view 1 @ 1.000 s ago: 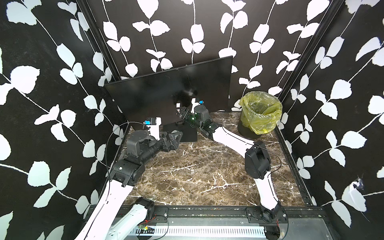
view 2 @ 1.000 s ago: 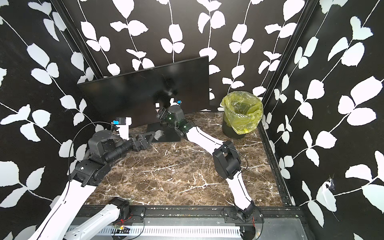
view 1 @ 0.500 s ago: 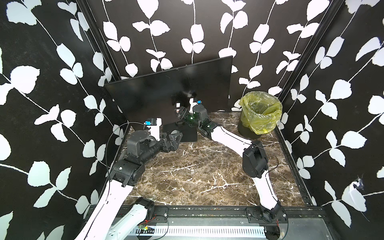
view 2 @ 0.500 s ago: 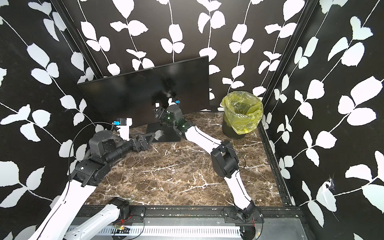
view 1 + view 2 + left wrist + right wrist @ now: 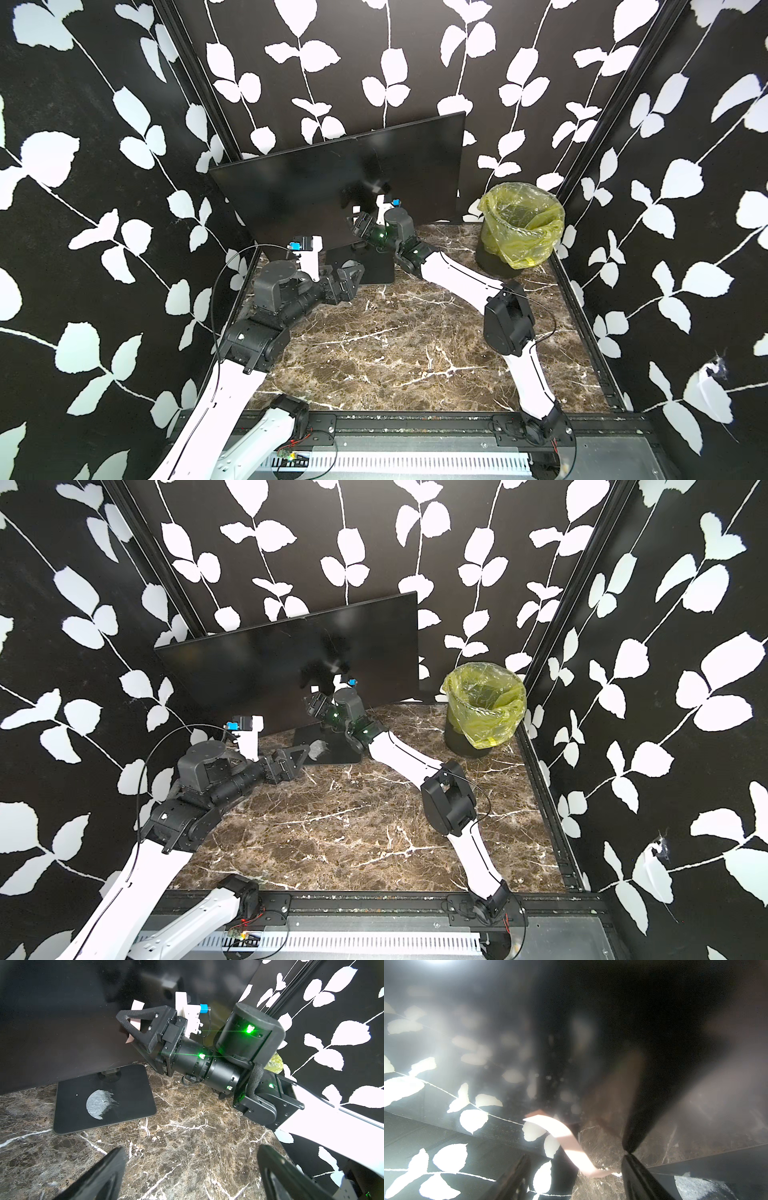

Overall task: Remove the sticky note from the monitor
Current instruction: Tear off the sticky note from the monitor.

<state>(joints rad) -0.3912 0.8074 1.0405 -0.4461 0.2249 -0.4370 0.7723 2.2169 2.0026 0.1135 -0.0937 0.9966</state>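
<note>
Okay, sticky note (image 5: 560,1130) curls off the monitor (image 5: 52,1012), between the spread jaws of my right gripper (image 5: 575,1155). My left gripper (image 5: 192,1149), also spread, is farther.

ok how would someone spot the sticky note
Find the large flat black glossy monitor at the back. Low on its screen, where the right arm's black pincer reaches, a small pale pink paper sticky note curls off the glass. Nothing else on the screen is paper.

Marble table (image 5: 374,353) bears monitor (image 5: 332,187) and bin (image 5: 519,224).
</note>
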